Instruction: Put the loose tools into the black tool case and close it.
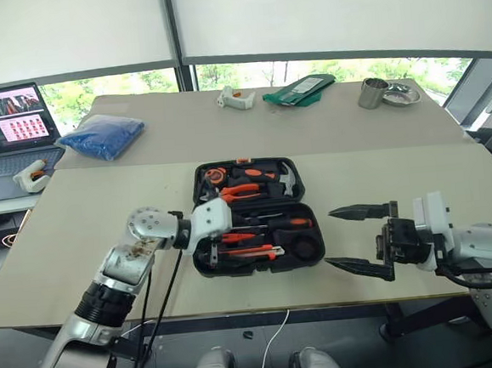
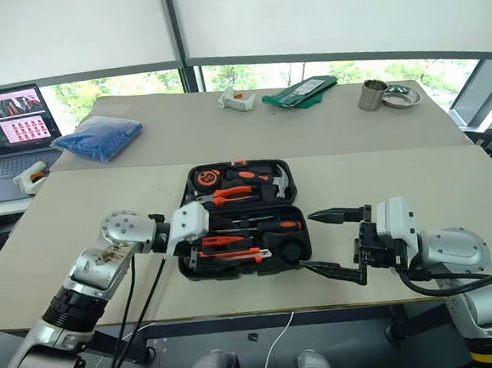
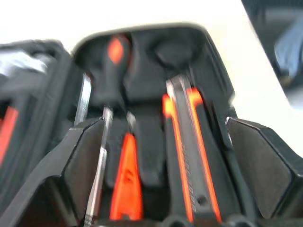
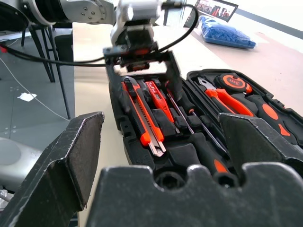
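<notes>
The black tool case [image 1: 312, 249] lies open and flat in the middle of the near table. Its near half holds an orange-and-black utility knife [image 1: 253, 253], a slim orange tester pen [image 1: 237, 237] and two screwdrivers [image 1: 270, 223], all lying in recesses. My left gripper [image 3: 164, 122] hovers open over the left end of that half. Nothing is between its fingers [image 3: 80, 165]; the knife [image 3: 187, 142], pen [image 3: 127, 184] and steel shafts [image 3: 97, 179] lie below it. My right gripper [image 1: 353, 239] stands open just right of the case, pointing at it and holding nothing.
The far half of the case holds a tape measure [image 1: 215, 175], pliers [image 1: 242, 191] and a hammer [image 1: 284, 181]. On the far table are a blue cloth bundle [image 1: 102, 136], a white object [image 1: 237, 98], a green bag [image 1: 300, 90] and a metal cup [image 1: 373, 93]. A laptop [image 1: 11, 126] stands at left.
</notes>
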